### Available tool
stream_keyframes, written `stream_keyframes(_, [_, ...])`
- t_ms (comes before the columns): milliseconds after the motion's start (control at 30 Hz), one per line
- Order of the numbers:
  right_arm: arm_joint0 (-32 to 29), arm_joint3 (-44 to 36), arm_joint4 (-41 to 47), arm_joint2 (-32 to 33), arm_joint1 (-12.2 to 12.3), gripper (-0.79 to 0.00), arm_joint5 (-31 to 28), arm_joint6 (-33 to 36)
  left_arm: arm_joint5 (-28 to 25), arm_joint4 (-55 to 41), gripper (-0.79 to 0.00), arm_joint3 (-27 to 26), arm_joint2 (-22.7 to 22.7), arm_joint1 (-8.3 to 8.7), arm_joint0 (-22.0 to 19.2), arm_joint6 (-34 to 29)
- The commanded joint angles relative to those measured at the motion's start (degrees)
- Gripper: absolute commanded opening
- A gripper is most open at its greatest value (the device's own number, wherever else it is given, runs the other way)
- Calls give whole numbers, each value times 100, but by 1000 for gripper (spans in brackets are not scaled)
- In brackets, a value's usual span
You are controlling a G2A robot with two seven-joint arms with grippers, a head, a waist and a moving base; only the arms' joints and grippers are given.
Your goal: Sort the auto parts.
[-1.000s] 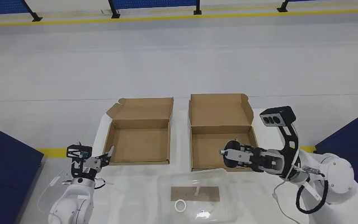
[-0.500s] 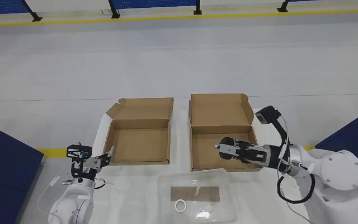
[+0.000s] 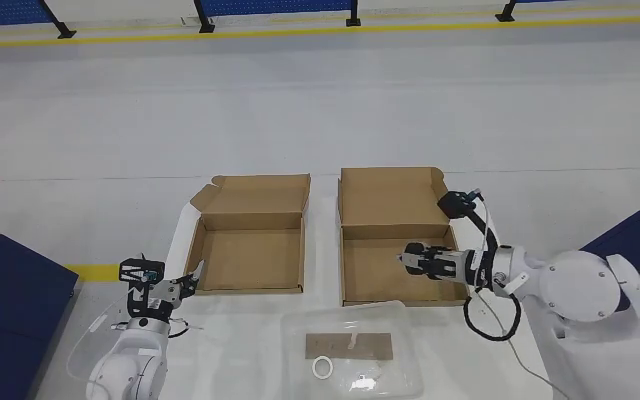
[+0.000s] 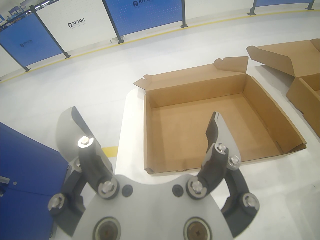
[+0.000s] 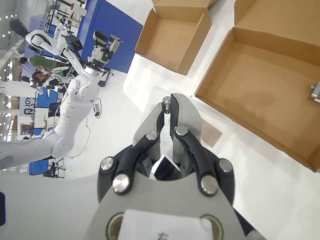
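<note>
Two open cardboard boxes stand side by side on the white table (image 3: 250, 325), with their lids folded back toward the far edge: the left box (image 3: 250, 258) and the right box (image 3: 375, 270). They are near each other but do not touch.

One clear plastic tray (image 3: 298, 335) lies at the near edge of the table, in front of the right box and the gap between the boxes. In it I count one brown card (image 3: 375, 346), one small white stick (image 3: 352, 343) lying on that card, one white ring (image 3: 322, 367) and one small pale part (image 3: 362, 381), which is too small to tell what it is.

The right gripper (image 5: 167, 116) is over the near part of the right box. Its fingers are closed on one small metal part (image 5: 166, 104), pinched at the very tips. One second metal part (image 5: 315, 92) lies on the floor of the right box.

The left gripper (image 4: 143, 113) is at the left edge of the table, just beside the near left corner of the left box. Its two fingers are spread wide apart.
</note>
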Motion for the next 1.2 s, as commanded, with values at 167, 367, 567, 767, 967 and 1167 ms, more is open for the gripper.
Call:
stream_keyframes(167, [78,65,-1016,-254,34,-785,403,10,0,0,0,0,0,0,0,0])
stream_keyframes(367, [896,567,-2478,-1303,0,-785,1406,442,0,0,0,0,0,0,0,0])
stream_keyframes(567, [1770,1421,-3246,-2386,-154,-785,1873,788,0,0,0,0,0,0,0,0])
stream_keyframes(767, [2245,2294,-3441,-3108,-315,-785,1871,789,0,0,0,0,0,0,0,0])
stream_keyframes(967, [2314,2429,-3384,-3205,-347,-785,1844,816,0,0,0,0,0,0,0,0])
stream_keyframes(1167, [2289,2425,-3397,-3207,-349,-785,1807,727,0,0,0,0,0,0,0,0])
